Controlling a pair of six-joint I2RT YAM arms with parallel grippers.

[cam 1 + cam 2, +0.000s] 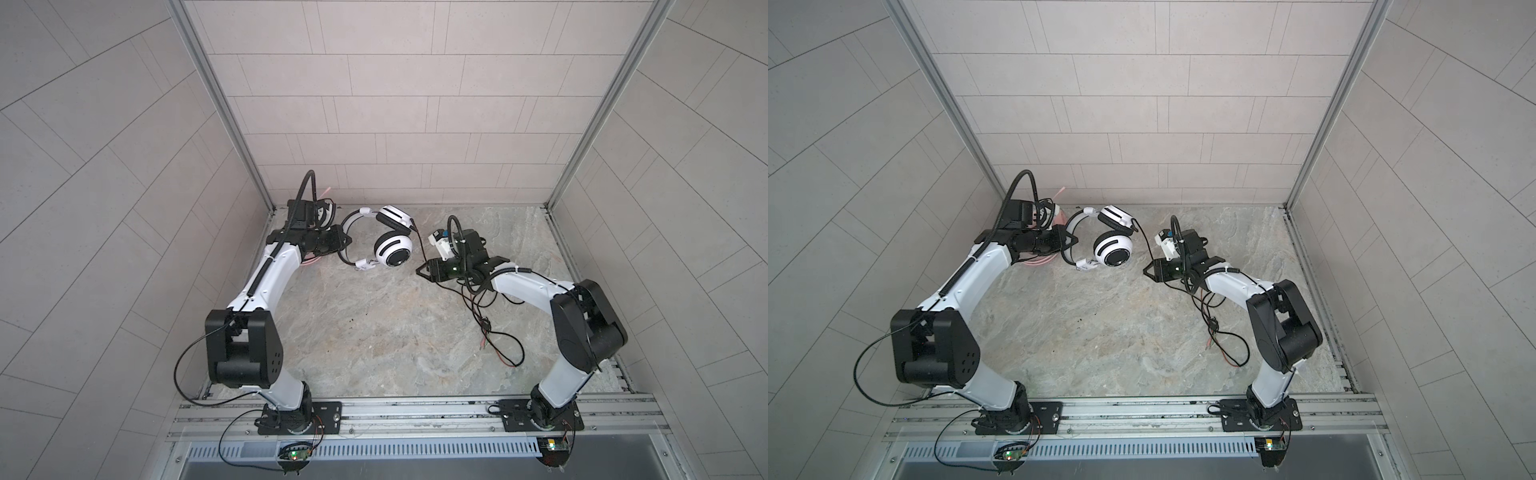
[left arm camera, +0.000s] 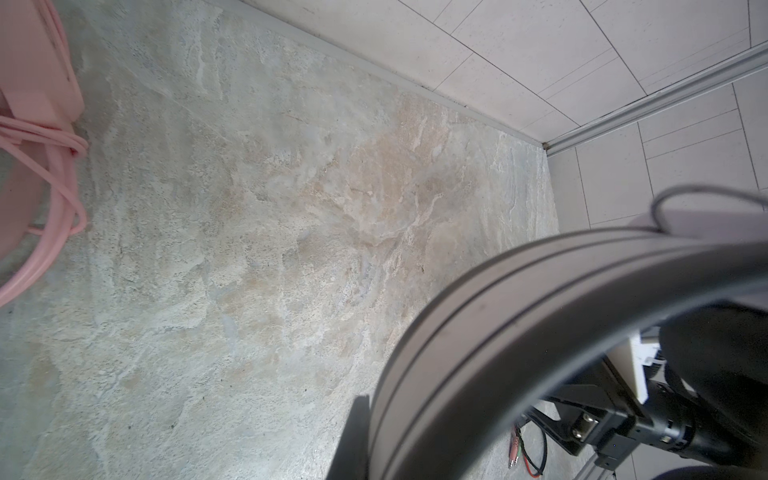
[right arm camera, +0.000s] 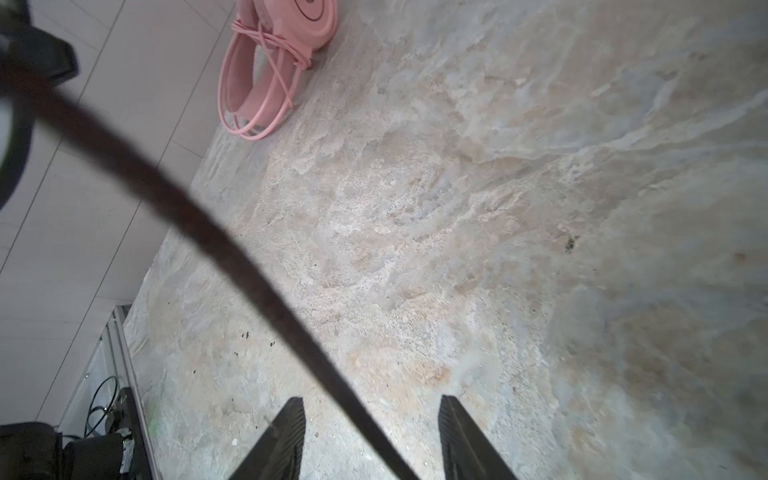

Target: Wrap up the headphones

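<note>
In both top views the white-and-black headphones [image 1: 392, 249] [image 1: 1113, 249] hang above the back of the table, and my left gripper [image 1: 348, 240] [image 1: 1073, 240] is shut on their headband. The lower right of the left wrist view is taken up by that headband [image 2: 498, 316], beside which one of the fingers [image 2: 353, 440] shows. Their black cable [image 1: 419, 239] [image 3: 232, 249] runs down from the earcup and passes between the fingers of my open right gripper [image 1: 419, 270] [image 3: 371, 400] without touching either. The pink headphones [image 3: 282, 41] [image 2: 25, 83] [image 1: 1040, 259] lie at the back left, cable coiled around them, mostly hidden behind my left arm.
The rest of the black cable [image 1: 498, 332] lies in loose loops on the stone-pattern table [image 1: 374, 332] under my right arm, ending in coloured plugs [image 2: 515, 453]. Tiled walls [image 1: 374, 124] close in the back and both sides. A metal rail [image 1: 415, 411] runs along the front.
</note>
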